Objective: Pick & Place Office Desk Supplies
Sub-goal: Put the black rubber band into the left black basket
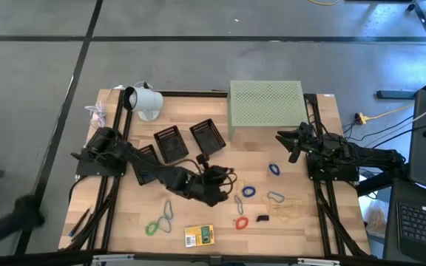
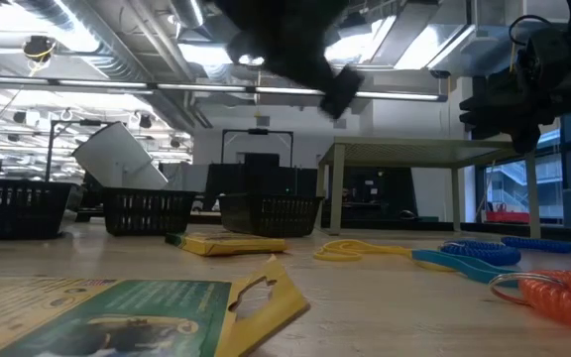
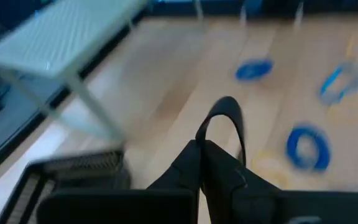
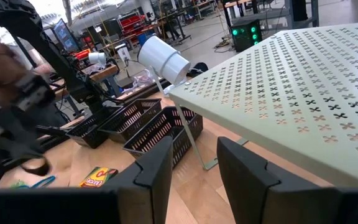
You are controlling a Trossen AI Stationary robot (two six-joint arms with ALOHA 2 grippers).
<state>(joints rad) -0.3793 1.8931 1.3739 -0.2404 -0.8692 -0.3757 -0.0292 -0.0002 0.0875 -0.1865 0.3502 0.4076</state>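
My left gripper [image 1: 214,176] hangs over the middle of the table, shut on a looped black strap. Loose on the wood lie blue rubber bands [image 1: 274,169] [image 1: 248,192], a red band [image 1: 241,222], a green band [image 1: 151,227], tan bands [image 1: 287,210], a metal clip [image 1: 274,196], a black clip [image 1: 262,218] and a yellow packet [image 1: 199,236]. The low view shows a second yellow packet [image 2: 231,243] lying flat farther back. My right gripper [image 4: 194,180] waits open near the table's right edge, beside the pale green stand [image 1: 265,109]. My left gripper [image 3: 202,149] pinches the black strap between its two shut fingers. The strap's black loop [image 3: 229,118] sticks out past the fingertips. The fingers come from above, slanting down. In the low view the strap hangs tilted below the gripper, lifted clear of the table.
Three black mesh baskets [image 1: 170,142] [image 1: 207,134] [image 1: 145,159] stand left of centre toward the far edge. A white cup-like object [image 1: 145,100] lies at the far left corner. The green stand fills the far right part. Bare wood shows near the front left.
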